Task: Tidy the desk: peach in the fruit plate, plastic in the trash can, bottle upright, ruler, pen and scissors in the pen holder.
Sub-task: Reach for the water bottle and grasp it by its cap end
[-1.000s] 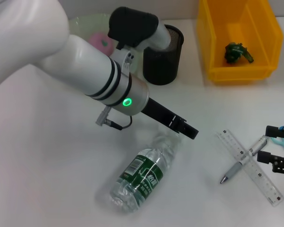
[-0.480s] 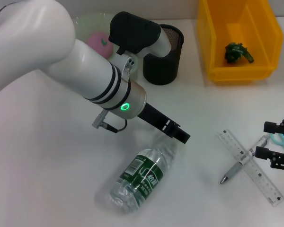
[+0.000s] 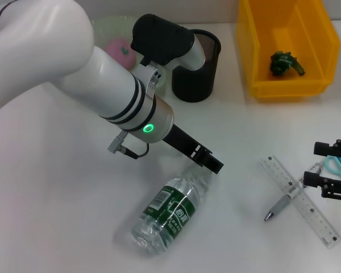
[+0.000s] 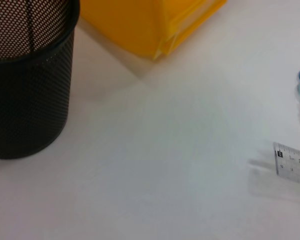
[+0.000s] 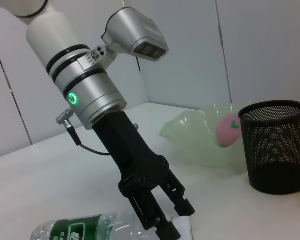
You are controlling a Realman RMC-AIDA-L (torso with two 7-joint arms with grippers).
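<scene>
Since the earlier frame, left gripper (image 3: 211, 165) has descended leftward to the neck of bottle (image 3: 170, 211), which lies at lower centre, long axis running lower left to upper right. Its fingers (image 5: 182, 202) are spread, straddling the cap end. Right gripper (image 3: 317, 165), open, has shifted slightly left at right edge above ruler (image 3: 298, 199).

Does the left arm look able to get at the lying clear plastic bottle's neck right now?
Probably yes. The left gripper hangs right at the neck end of the clear plastic bottle with the green label, fingers apart, with the neck between them on the white desk.
</scene>
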